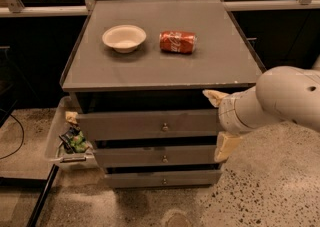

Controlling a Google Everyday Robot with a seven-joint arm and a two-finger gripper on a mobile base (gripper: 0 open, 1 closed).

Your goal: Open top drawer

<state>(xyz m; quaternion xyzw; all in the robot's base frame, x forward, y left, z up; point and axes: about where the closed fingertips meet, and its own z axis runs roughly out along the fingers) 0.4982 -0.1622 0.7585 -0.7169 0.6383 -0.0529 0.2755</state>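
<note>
We see a matte grey table [200, 71] on speckled floor [280, 186]; hand [220, 121] spread wide, grasping nothing, by top drawer [145, 123] rt end.

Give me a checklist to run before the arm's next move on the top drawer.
1. Top drawer found, looks shut: ok.
2. Knob in view, nothing over it: ok.
3. Gripper lined up with the knob: not ok; it is at the drawer's right end.
4. Fingers spread enough to take the knob: ok, open, one above the other.
5. Can and bowl back from the top's front edge: ok.
6. Bin out of the drawer's path: ok, it stands left of the cabinet.
</note>
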